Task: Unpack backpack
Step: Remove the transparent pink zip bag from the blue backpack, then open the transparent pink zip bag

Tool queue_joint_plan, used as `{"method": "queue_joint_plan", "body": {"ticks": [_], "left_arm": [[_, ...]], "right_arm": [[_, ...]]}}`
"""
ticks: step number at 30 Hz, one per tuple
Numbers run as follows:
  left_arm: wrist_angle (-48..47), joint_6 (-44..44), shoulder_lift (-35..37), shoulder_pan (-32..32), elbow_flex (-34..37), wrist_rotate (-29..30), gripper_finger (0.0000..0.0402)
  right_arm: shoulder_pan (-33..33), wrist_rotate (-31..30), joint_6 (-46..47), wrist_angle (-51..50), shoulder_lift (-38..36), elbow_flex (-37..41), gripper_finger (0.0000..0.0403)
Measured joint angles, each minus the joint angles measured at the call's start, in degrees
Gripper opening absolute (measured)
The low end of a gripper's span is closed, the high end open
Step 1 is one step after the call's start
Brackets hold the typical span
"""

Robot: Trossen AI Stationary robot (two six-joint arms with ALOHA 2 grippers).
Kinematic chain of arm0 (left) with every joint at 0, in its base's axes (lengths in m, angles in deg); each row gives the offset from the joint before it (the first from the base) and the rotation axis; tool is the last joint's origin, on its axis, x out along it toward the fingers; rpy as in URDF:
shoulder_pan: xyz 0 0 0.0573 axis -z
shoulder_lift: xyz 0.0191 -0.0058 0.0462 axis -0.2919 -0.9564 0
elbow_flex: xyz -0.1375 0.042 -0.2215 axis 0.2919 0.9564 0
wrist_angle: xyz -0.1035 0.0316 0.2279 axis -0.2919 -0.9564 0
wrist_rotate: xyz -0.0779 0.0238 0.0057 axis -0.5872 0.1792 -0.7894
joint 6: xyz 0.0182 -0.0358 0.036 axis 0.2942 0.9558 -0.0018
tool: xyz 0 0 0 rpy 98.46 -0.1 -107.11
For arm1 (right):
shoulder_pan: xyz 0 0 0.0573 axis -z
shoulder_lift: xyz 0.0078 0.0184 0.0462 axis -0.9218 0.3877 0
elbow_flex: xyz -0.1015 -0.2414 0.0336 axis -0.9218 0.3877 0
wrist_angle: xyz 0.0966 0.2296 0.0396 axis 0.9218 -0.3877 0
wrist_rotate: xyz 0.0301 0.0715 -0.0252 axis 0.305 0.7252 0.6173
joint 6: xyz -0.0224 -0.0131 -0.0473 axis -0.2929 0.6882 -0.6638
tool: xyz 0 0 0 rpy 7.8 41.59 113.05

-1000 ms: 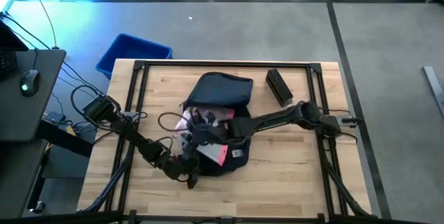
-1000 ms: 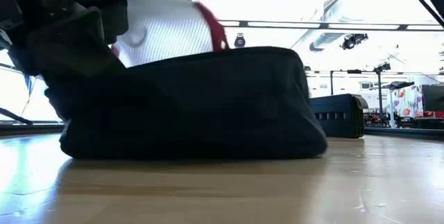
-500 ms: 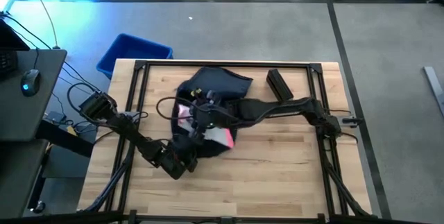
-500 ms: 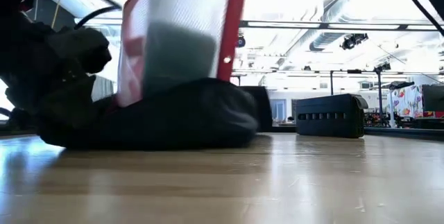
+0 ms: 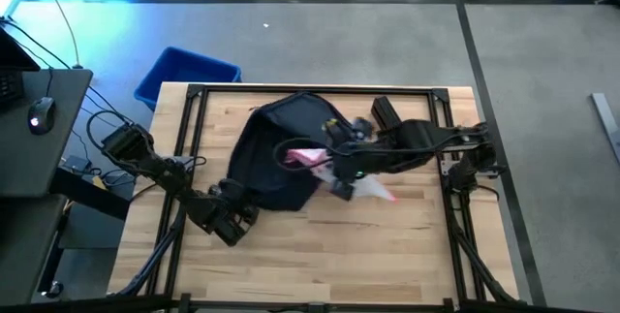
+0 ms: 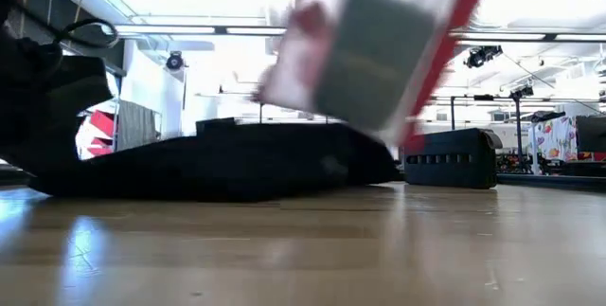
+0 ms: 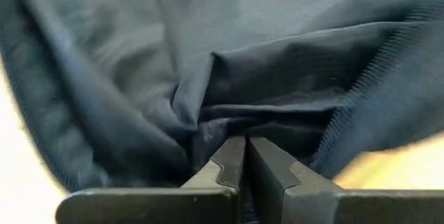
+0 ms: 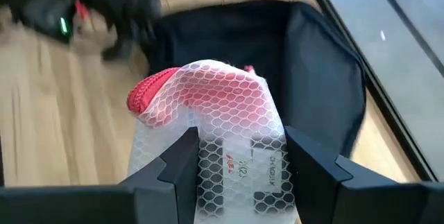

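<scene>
The mesh pouch [image 8: 208,141] carries small dark print on its clear lower face, but the letters are too blurred to read; a red zipper band runs along its far edge. The right end effector [image 8: 239,165] has its fingers partly apart, clamped on either side of this pouch, and holds it in the air above the worktop [image 5: 387,245], just beside the backpack's right side and near the small black box [image 5: 385,112]. In the low view the pouch [image 6: 374,55] hangs tilted, clear of the wood.

The backpack [image 5: 276,153] lies flattened left of the worktop's centre, its long axis running from the back edge towards the front-left. The left end effector [image 7: 244,172] is fully closed, pinching a fold of the backpack's navy fabric at its front-left corner. A blue bin [image 5: 184,73] stands on the floor beyond the back-left corner.
</scene>
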Motion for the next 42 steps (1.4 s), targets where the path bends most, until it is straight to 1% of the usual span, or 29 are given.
{"method": "queue_joint_plan", "body": {"ticks": [2, 3, 6, 9, 11, 13, 15, 18, 20, 22, 24, 25, 26, 30, 32, 33, 36, 38, 40, 42], "left_arm": [[-5.00, 1.84, 0.96, -0.04, 0.20, -1.79, 0.0000], [-6.68, 2.48, 1.45, 0.07, 0.20, -1.98, 0.0000], [-9.70, 3.11, 2.85, 0.15, 0.38, -3.22, 0.0000], [-11.14, 3.66, 4.80, 0.23, 0.33, -5.09, 0.0000], [-12.24, 3.55, 6.33, 0.52, 0.33, -5.65, 0.0000], [-12.24, 2.93, 8.19, 1.17, 0.21, -5.58, 0.0000], [-12.28, 1.51, 10.04, 1.88, 0.01, -5.25, 0.0001], [-12.29, -3.85, 12.96, 3.07, -1.03, -4.74, 0.0011], [-12.62, -6.48, 14.53, 3.49, -1.84, -4.75, 0.0023], [-13.81, -8.42, 16.27, 3.74, -2.79, -4.85, 0.0037], [-15.14, -9.43, 17.50, 3.76, -3.86, -4.95, 0.0051], [-15.81, -10.00, 18.05, 3.79, -4.37, -4.93, 0.0058], [-16.31, -10.73, 18.67, 3.82, -4.92, -4.72, 0.0064], [-16.05, -14.33, 20.28, 3.91, -7.10, -2.65, 0.0083], [-15.15, -17.23, 20.67, 4.02, -8.48, -1.87, 0.0088], [-14.03, -18.98, 20.71, 4.05, -9.10, -1.34, 0.0089], [-8.13, -24.88, 20.64, 4.26, -9.70, -0.61, 0.0090], [-0.43, -29.65, 20.64, 3.90, -9.23, 0.07, 0.0090], [6.56, -34.05, 20.31, 3.17, -8.27, 0.55, 0.0090], [12.67, -37.14, 18.79, 1.75, -7.80, 0.71, 0.0090]], "right_arm": [[-0.95, -0.56, 3.25, -4.97, -0.19, 0.04, 0.0149], [-1.50, -0.58, 3.96, -5.35, 0.20, 0.58, 0.0149], [-2.60, -1.25, 5.53, -1.45, 0.79, 5.24, 0.0149], [-2.94, -0.48, 8.45, 6.85, 1.06, 13.43, 0.0149], [-2.86, 0.93, 10.32, 16.37, 1.33, 20.90, 0.0149], [-2.41, 3.85, 12.34, 29.85, 1.60, 28.12, 0.0149], [-1.86, 5.50, 13.71, 43.00, 1.58, 35.24, 0.0149], [-0.42, 4.03, 16.48, 60.73, 2.06, 43.91, 0.0149], [1.00, 3.57, 18.66, 67.38, 3.16, 47.72, 0.0149], [2.33, 5.16, 21.19, 70.90, 4.44, 49.91, 0.0149], [3.28, 6.92, 22.57, 72.15, 5.87, 50.97, 0.0149], [3.66, 7.89, 22.52, 72.23, 6.58, 51.01, 0.0155], [4.04, 8.90, 22.30, 72.46, 7.21, 51.01, 0.0172], [5.87, 16.67, 19.70, 71.72, 7.35, 50.38, 0.0274], [6.73, 20.77, 19.46, 69.19, 6.55, 48.73, 0.0310], [6.94, 22.01, 17.98, 67.53, 6.09, 47.70, 0.0322], [5.89, 22.59, 12.99, 62.23, 4.97, 43.25, 0.0337], [3.49, 21.73, 10.36, 57.63, 4.79, 40.34, 0.0336], [0.73, 18.15, 9.38, 53.78, 5.15, 39.42, 0.0329], [-1.76, 14.85, 10.94, 52.39, 5.76, 40.37, 0.0319]]}}
